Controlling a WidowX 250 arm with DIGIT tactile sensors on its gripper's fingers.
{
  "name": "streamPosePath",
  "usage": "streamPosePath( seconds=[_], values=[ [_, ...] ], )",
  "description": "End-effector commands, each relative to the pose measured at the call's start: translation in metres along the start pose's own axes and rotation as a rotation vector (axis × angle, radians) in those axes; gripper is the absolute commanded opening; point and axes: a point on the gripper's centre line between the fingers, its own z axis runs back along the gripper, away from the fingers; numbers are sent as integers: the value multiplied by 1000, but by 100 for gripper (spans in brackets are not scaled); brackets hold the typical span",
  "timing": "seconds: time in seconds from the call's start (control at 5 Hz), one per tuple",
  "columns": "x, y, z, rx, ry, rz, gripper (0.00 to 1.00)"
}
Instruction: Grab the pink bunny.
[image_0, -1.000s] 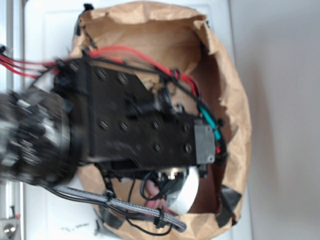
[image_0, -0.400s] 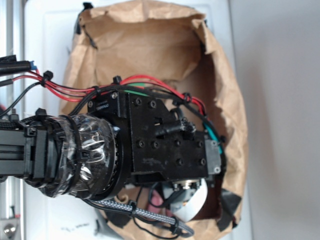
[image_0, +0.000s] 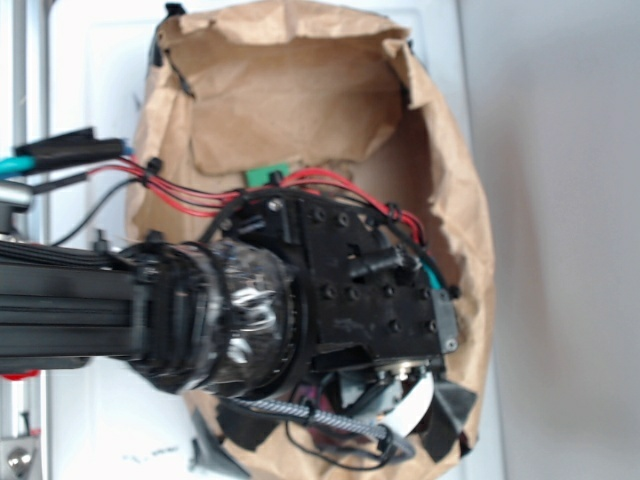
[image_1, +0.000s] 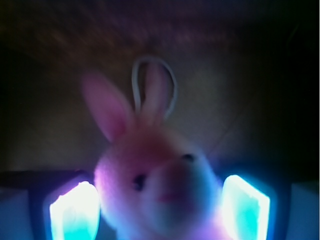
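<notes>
In the wrist view the pink bunny (image_1: 160, 180) fills the lower middle. Its pale face and dark eyes look at the camera, its two pink ears point up, and a white loop sits by the right ear. My gripper (image_1: 159, 212) is open, with one glowing finger (image_1: 75, 210) left of the bunny's head and the other (image_1: 245, 205) right of it. The right one is close against the fur and the left one is too. In the exterior view my black arm (image_0: 350, 290) reaches down into the brown paper bag and hides the bunny.
The crumpled brown paper bag (image_0: 300, 90) rises all round the arm, with black tape at its lower corners. A corner of the flat green block (image_0: 268, 174) shows at the back, just above the arm's red cables. White surface lies outside the bag.
My arm has swung toward the lower right of the bag, and the gripper end has moved toward the bottom corner. The green block has come into sight behind it.
</notes>
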Motion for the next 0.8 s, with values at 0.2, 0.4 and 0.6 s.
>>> streamPosePath(
  seconds=[0.2,0.4,0.6],
  values=[
    [-7,-5,41,46,-27,47,0],
    [-23,12,72,97,-94,201,0],
    [-44,18,114,183,-202,451,0]
  ],
)
